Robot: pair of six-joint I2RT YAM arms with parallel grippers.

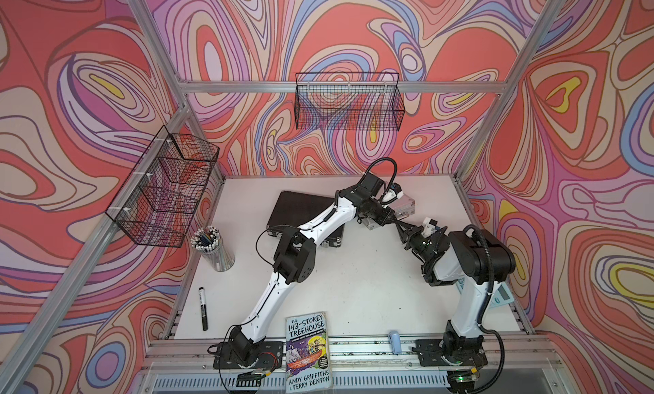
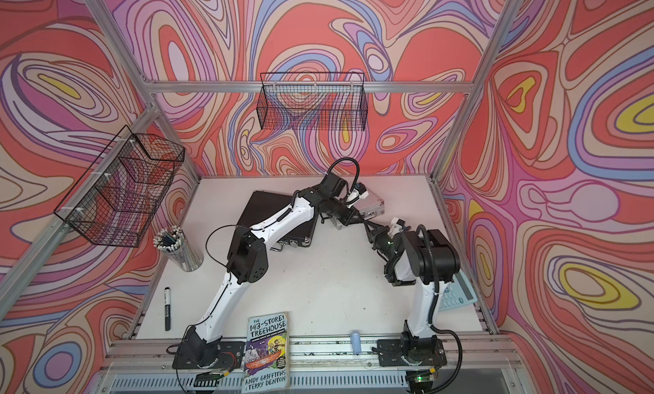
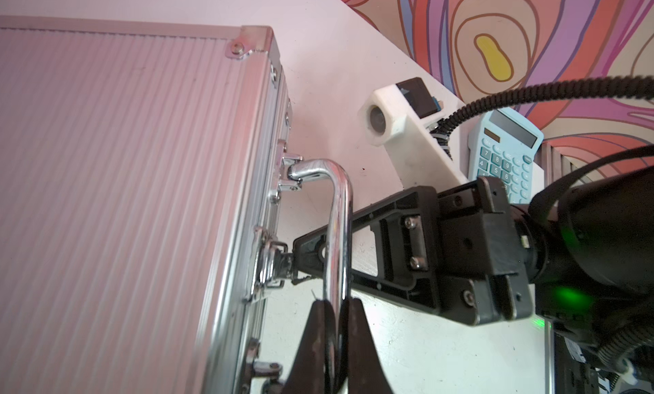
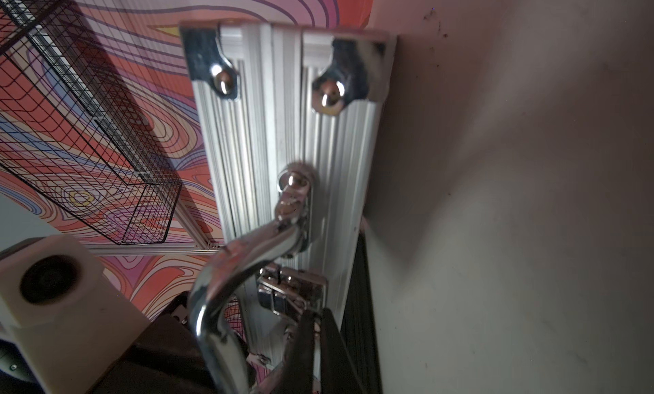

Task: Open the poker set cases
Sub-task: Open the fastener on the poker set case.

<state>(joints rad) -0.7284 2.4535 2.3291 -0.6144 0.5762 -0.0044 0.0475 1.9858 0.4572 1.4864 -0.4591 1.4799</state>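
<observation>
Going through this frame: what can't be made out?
Wide black case: latches too small, partly behind the left arm, both top views.
Ribbed silver aluminium case: partly covered by the left wrist and gripper, both top views.
Right gripper at the silver latch: chrome handle crosses it in left wrist view; fingers hide part of it in right wrist view. Pinching or only touching, unclear.
Light blue calculator: mostly behind the right arm, top views.

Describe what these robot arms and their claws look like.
The left arm and right arm have smooth white shells between bulky black joints. The left gripper and right gripper are black, each with two narrow tapering fingers. A ribbed black cable loops along each arm, and a white camera block sits at each wrist. A green light glows on the right arm.
</observation>
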